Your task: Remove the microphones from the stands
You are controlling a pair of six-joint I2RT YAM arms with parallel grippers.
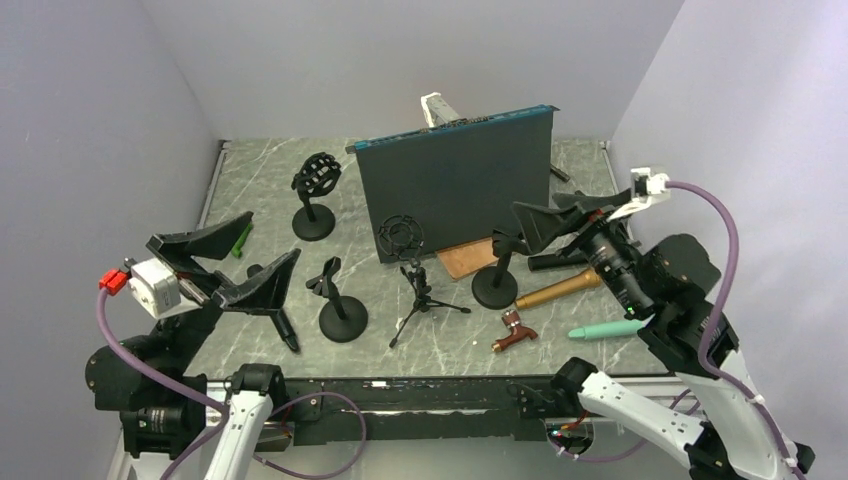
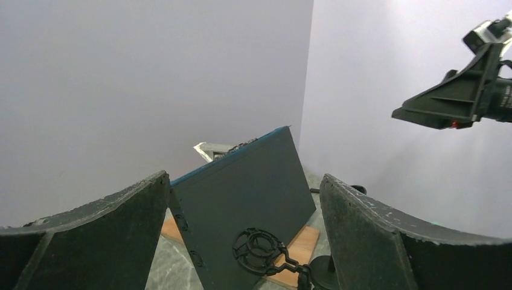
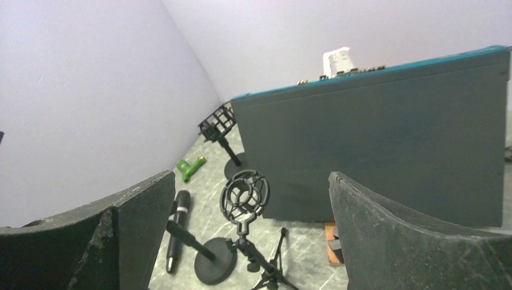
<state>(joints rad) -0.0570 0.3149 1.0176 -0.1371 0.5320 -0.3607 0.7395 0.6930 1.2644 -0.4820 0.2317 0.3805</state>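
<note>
Several stands are on the marble table. A tripod stand (image 1: 424, 298) carries an empty shock mount (image 1: 402, 236), also in the right wrist view (image 3: 243, 195). A round-base clip stand (image 1: 496, 284) is to its right, another (image 1: 341, 308) to its left, and a shock-mount stand (image 1: 315, 190) is at the back. No holder shows a microphone. A gold microphone (image 1: 560, 288), a teal one (image 1: 606, 329) and a black one (image 1: 558, 262) lie on the table at right. Another black microphone (image 3: 175, 225) lies at left. My left gripper (image 1: 272, 235) and right gripper (image 1: 535, 203) are open, empty and raised.
A dark upright panel (image 1: 455, 185) stands mid-table on a wooden board (image 1: 465, 257). A green object (image 1: 241, 239) lies at the left and a reddish tap-like piece (image 1: 514, 329) at the front. Grey walls close in the left, back and right.
</note>
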